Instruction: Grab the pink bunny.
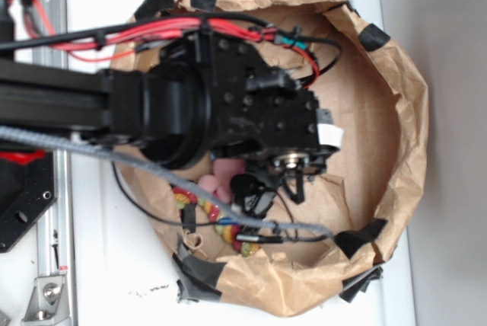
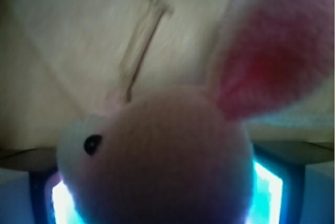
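One pink bunny fills the wrist view inside the brown paper bowl. Beside it lies a rope ring. Gripper jaws flank the bunny's head; whether they are gripping it I cannot tell.

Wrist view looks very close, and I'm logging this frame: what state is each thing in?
pink bunny: between the fingers, ear up, filling the wrist view.
gripper: low inside the bowl, closed-or-open unclear.
paper bowl: upright, rim taped.
rope ring: lying in the bowl, partly hidden.
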`<state>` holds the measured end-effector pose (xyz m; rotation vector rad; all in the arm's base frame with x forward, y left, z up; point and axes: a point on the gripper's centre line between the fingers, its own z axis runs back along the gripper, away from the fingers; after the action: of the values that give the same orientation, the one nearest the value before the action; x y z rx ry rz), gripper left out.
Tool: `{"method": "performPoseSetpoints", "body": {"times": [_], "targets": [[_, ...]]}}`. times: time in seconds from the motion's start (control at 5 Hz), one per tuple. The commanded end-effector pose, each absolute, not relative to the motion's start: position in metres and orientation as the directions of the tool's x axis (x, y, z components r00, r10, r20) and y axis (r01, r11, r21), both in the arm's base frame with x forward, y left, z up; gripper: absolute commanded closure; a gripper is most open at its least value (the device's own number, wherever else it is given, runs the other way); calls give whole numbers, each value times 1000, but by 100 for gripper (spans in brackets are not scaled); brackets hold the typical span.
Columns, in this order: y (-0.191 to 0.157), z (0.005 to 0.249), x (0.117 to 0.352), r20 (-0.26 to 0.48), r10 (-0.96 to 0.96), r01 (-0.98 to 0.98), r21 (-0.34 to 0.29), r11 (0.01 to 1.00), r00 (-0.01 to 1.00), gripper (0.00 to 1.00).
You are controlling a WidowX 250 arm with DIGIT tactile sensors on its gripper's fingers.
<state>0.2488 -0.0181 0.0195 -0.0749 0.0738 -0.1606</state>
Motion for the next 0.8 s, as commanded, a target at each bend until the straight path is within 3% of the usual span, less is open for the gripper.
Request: {"method": "performPoseSetpoints", "body": {"times": [0.0, 0.4, 0.6], "targets": [[-33, 42, 239, -22, -121, 121, -17, 992, 992, 100], [-12, 144, 272, 300, -104, 96, 41, 995, 948, 100], [-4, 195, 285, 369, -72, 74, 8, 997, 927, 100]]}}
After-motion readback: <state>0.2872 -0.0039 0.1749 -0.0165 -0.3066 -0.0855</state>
